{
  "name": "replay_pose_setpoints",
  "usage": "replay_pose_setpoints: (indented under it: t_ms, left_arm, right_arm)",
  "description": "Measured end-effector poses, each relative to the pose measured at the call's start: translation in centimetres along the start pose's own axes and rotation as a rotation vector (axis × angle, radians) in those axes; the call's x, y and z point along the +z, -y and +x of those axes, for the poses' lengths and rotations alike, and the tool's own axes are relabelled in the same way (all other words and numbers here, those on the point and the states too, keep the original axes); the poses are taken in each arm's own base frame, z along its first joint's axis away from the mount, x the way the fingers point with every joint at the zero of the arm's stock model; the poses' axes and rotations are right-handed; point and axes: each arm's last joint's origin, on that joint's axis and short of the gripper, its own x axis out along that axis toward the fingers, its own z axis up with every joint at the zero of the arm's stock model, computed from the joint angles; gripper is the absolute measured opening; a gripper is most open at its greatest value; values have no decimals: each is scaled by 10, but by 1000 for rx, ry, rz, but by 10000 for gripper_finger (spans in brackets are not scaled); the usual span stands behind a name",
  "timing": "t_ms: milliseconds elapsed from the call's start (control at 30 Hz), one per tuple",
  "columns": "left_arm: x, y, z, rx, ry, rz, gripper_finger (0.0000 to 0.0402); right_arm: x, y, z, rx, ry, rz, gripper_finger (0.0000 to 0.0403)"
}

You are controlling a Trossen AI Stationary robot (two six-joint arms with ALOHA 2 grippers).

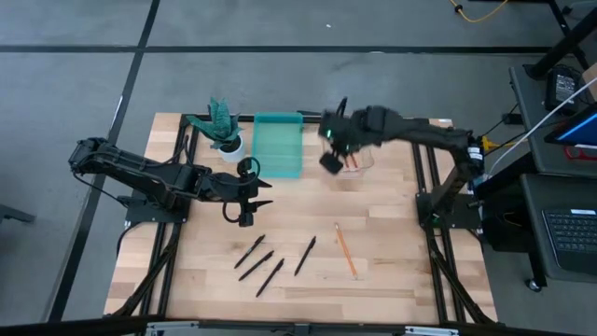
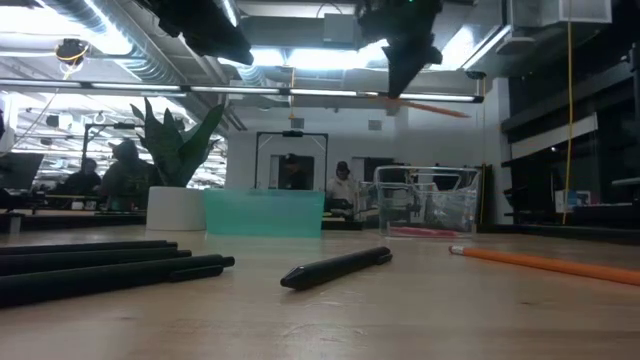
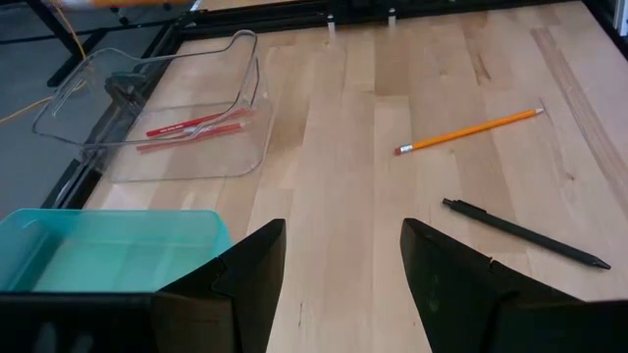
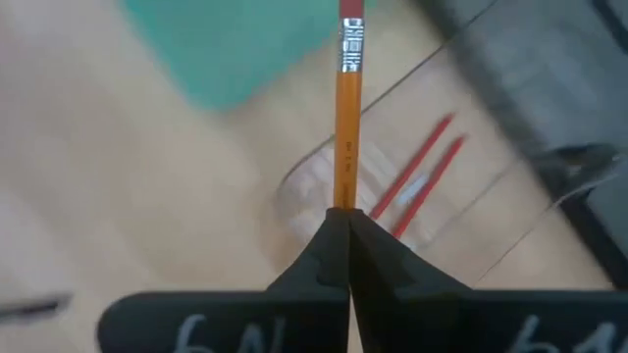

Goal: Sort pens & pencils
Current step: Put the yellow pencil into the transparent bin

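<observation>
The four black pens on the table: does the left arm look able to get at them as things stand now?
Probably yes. The left end effector hangs open and empty, with only bare table between it and the black pens lying just in front. The right end effector, shut on an orange pencil, is away over the clear bin.

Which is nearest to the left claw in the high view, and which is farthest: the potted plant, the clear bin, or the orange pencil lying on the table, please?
1. Potted plant: just behind the left claw, at the table's back edge.
2. Orange pencil: on the table, out toward the right arm's side and nearer the front.
3. Clear bin: back right, under the right claw.

The last two are fairly close.
</observation>
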Motion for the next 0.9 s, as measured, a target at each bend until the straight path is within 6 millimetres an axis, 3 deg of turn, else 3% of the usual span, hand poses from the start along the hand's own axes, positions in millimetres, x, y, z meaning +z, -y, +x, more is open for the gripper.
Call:
replay_pose_setpoints:
  t_ms: [233,433,700,900]
  left_arm:
    - [0,0,0,0,-2,1,198]
    - [-1,0,0,1,-7,2,198]
    - [-1,0,0,1,-7,2,198]
    - [-1,0,0,0,-7,2,198]
  right_arm:
    - [28,63,9,66,68,117,1]
    - [31,101,30,74,59,218,0]
    - [16,124,74,133,-9,301,0]
    - [8,128,96,130,-6,344,0]
